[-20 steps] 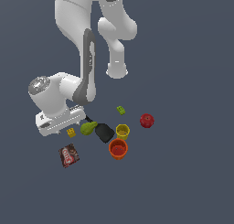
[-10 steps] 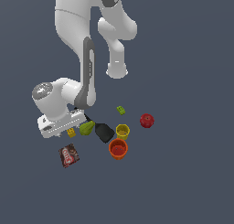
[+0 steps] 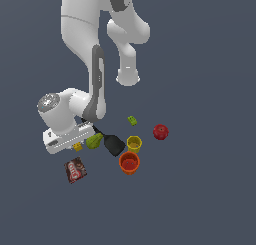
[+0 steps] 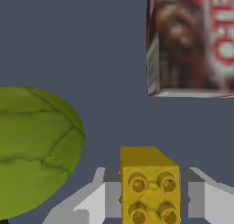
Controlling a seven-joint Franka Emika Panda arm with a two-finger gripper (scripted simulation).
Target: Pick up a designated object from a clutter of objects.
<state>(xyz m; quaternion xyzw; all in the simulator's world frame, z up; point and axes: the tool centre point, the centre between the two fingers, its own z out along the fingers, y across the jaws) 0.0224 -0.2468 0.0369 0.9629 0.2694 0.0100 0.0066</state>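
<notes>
**Gripper down over the yellow brick, fingers on either side**

Lowered to the floor at the exterior view's left edge of the clutter, with the gripper (image 3: 75, 145) right at the tiny yellow brick (image 3: 77, 147). Seen from the wrist: yellow brick (image 4: 148, 186) sitting between the two pale fingers (image 4: 93, 202), four studs facing the camera, one finger on each side. Fingers apart, flanking the brick closely; whether they actually press on it cannot be told. Brick low, at floor level as far as the exterior view shows.

Just beside the brick, toward the exterior view's right: green pear (image 3: 94, 140), large and close in the wrist view (image 4: 36, 150), not touching the brick. Beyond the pear, further right: black spatula (image 3: 113, 144), its handle running back under the arm. Next to the spatula's blade: yellow cup (image 3: 134, 143), upright, and nearer the camera an orange cup (image 3: 129, 163), also upright, close to touching the yellow one. Farther right, well apart: red apple (image 3: 160, 132). Behind the cups, alone: small green brick (image 3: 132, 120). Nearer the camera than the gripper: brown-red packet (image 3: 75, 170), lying flat, also filling a corner of the wrist view (image 4: 192, 40), apart from the yellow brick.
</notes>
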